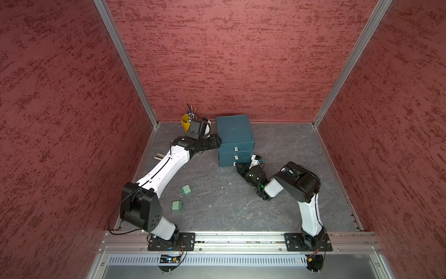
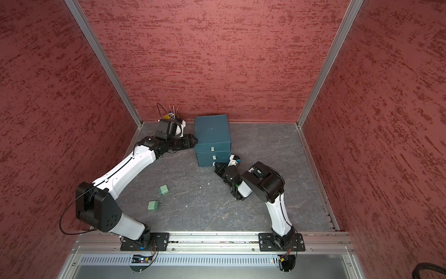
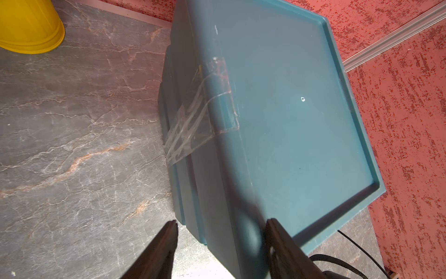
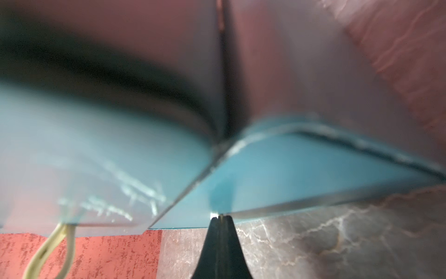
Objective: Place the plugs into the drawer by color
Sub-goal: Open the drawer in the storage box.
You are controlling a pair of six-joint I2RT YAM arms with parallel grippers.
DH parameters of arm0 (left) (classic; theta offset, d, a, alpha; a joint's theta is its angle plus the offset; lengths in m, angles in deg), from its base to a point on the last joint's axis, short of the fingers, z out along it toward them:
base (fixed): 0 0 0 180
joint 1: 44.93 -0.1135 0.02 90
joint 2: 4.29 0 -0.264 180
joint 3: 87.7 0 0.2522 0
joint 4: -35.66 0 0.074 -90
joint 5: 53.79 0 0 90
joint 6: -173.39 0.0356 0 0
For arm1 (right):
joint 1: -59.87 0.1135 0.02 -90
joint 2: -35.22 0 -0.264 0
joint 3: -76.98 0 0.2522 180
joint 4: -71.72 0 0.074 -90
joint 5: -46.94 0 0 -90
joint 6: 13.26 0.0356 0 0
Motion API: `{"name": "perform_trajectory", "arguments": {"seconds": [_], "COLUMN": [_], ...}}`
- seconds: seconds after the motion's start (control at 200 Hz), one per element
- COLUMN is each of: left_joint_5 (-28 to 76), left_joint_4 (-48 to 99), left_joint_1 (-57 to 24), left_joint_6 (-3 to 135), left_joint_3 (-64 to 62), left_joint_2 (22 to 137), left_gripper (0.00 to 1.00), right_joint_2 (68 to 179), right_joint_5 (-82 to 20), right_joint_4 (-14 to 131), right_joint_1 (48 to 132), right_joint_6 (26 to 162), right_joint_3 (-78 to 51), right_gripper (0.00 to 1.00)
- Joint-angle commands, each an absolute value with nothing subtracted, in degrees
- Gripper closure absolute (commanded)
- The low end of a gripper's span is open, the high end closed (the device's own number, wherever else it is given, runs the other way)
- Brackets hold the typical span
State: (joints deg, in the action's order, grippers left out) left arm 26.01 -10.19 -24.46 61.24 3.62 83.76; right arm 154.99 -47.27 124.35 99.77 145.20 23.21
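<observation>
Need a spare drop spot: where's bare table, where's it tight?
Bare: table right of the drawer unit to the right wall; front centre between the green plugs and right arm. Tight: back-left, yellow cup and left gripper.

2 plugs (image 1: 185,190) before and left of the drawer unit (image 1: 235,135), cup (image 1: 185,122) at its left

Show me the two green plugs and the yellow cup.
Farther green plug (image 1: 186,189): in a top view, middle of its green body.
Nearer green plug (image 1: 176,205): in a top view, middle of its green body.
Yellow cup (image 3: 29,26): left wrist view, on its outer wall.
</observation>
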Motion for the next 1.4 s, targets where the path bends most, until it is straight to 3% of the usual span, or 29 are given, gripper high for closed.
{"name": "perform_trajectory", "arguments": {"seconds": [0.0, 0.927, 1.182, 1.362, 1.398], "left_joint_5": [26.92, 27.71, 28.04, 28.27, 28.28], "left_joint_4": [-13.25, -13.89, -14.69, -15.29, -15.43], "left_joint_1": [-24.88, -25.38, -25.35, -25.32, -25.33], "left_joint_6": [62.4, 62.57, 62.19, 61.89, 61.84], "left_joint_3": [2.93, 3.39, 3.91, 4.42, 4.55], "left_joint_2": [83.57, 84.01, 83.52, 82.59, 82.55], "left_gripper": [0.39, 0.39, 0.39, 0.39, 0.39], "right_joint_2": [153.59, 138.0, 132.63, 123.83, 120.86], "right_joint_5": [-45.52, -50.66, -52.75, -55.99, -56.96], "right_joint_4": [123.87, 122.44, 117.54, 105.05, 99.43], "right_joint_1": [99.6, 110.48, 112.73, 114.48, 114.82], "right_joint_6": [144.06, 143.0, 141.04, 139.7, 139.15], "right_joint_3": [22.74, 45.81, 45.69, 44.51, 43.73], "right_gripper": [1.0, 1.0, 1.0, 1.0, 0.9]}}
